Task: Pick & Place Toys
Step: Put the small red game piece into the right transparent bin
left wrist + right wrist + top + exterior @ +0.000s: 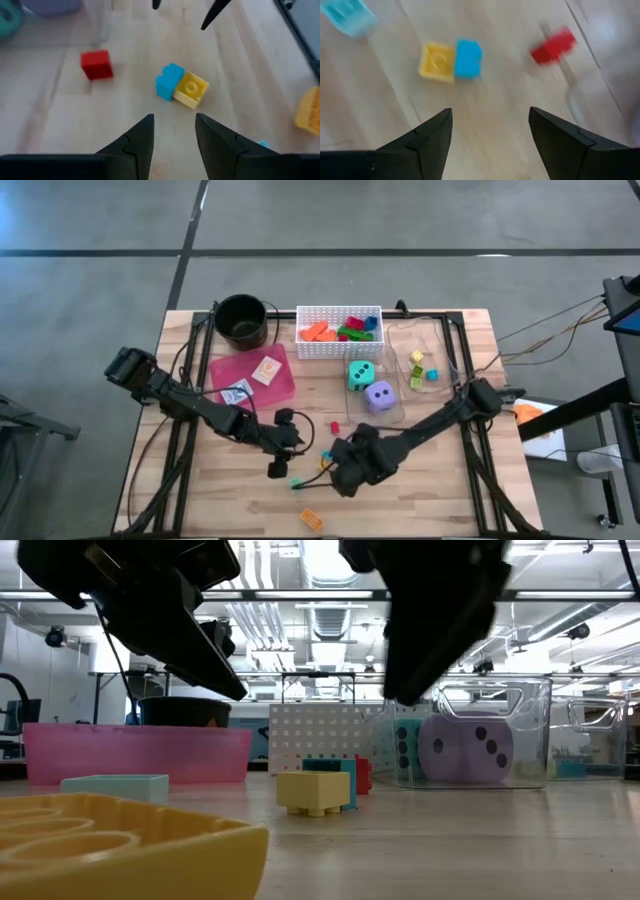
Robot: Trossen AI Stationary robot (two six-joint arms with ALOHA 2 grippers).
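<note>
A joined blue-and-yellow block lies on the wooden table between my two grippers; it also shows in the left wrist view, the right wrist view and the low view. A red block lies just beyond it. My left gripper is open and empty, hovering to the left of the pair. My right gripper is open and empty, hovering to its near right. A teal block and a yellow-orange block lie nearer the front edge.
A white perforated basket holds several bright blocks. A clear bin holds the teal die and the purple die; a second clear bin holds small blocks. A pink tray holds cards beside a black pot.
</note>
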